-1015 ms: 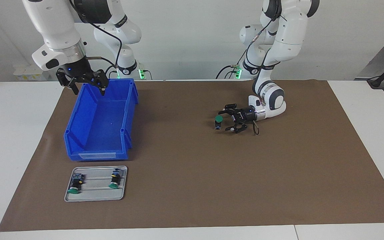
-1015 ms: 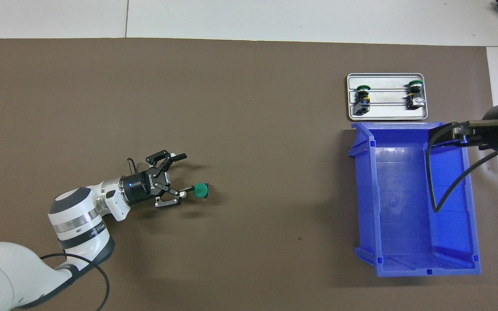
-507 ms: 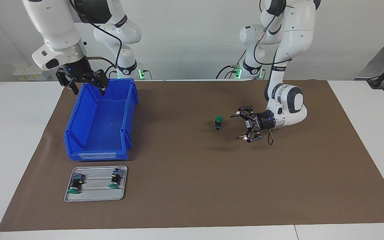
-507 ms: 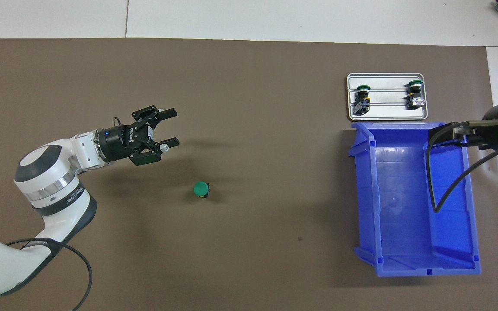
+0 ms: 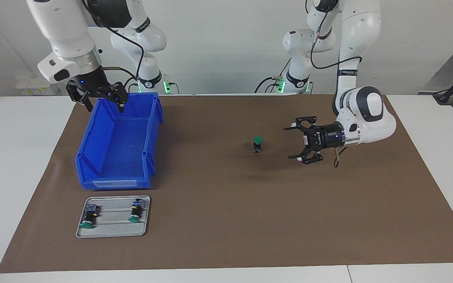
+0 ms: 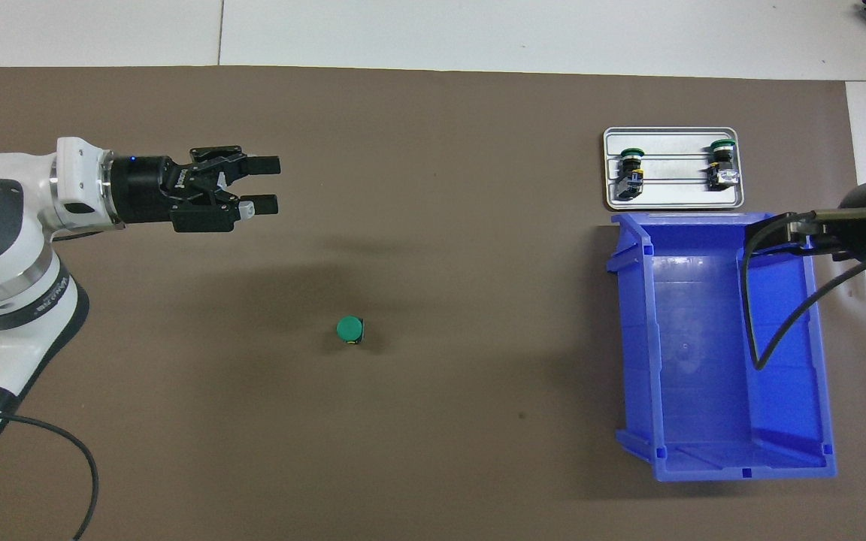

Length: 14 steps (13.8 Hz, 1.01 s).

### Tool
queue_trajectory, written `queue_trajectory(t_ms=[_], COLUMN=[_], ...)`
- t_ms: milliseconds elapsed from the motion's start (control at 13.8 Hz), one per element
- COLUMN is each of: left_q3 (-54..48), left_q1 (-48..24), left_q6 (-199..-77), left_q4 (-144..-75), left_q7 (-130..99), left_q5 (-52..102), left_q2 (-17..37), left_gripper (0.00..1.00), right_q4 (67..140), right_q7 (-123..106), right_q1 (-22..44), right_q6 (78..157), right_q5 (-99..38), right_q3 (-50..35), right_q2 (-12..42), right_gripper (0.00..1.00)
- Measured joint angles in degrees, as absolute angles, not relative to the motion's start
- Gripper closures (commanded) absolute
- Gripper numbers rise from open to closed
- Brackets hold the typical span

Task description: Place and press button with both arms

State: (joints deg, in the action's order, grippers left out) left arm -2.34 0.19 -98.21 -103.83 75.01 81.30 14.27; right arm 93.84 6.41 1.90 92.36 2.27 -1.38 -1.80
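A green-capped push button (image 5: 257, 144) stands upright on the brown mat (image 5: 226, 220), placed and free. The left gripper (image 5: 304, 143) hovers near it, fingers spread and empty; the right gripper (image 5: 100, 95) waits over the blue bin (image 5: 118, 157), fingers apart. Pressing looks next, needing a gripper brought squarely down onto the cap.

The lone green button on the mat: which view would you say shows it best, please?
The facing view: the button stands upright there, showing its green cap, black body and base in profile. The overhead view shows mostly its round cap, hiding the body underneath.
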Motion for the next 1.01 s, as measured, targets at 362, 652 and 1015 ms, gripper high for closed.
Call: queue_trajectory(t_ms=[362,652,1015], left_q3=[-3.7,-4.1,-4.5], left_q1=[-0.3,-9.2,-23.2], left_q6=[-98.0,-98.2,-105.8], left_q4=[-94.5,-94.0,-97.8], left_q7=[49.0,23.8,-8.3], left_q5=[57.7,28.8,12.0], left_q2=[11.4,7.5,6.0], left_gripper=[0.36,0.69,1.0], right_q4=[93.8,93.8,93.8], right_q7=[6.4,6.4,6.4], right_q1=[1.9,1.9,1.9], right_q6=[92.4,92.4,92.4], right_q5=[2.3,2.3,2.3], right_q3=[-1.4,-1.4,-1.4], right_q2=[-1.8,-1.8,-1.8], right_gripper=[0.0,0.0,0.0])
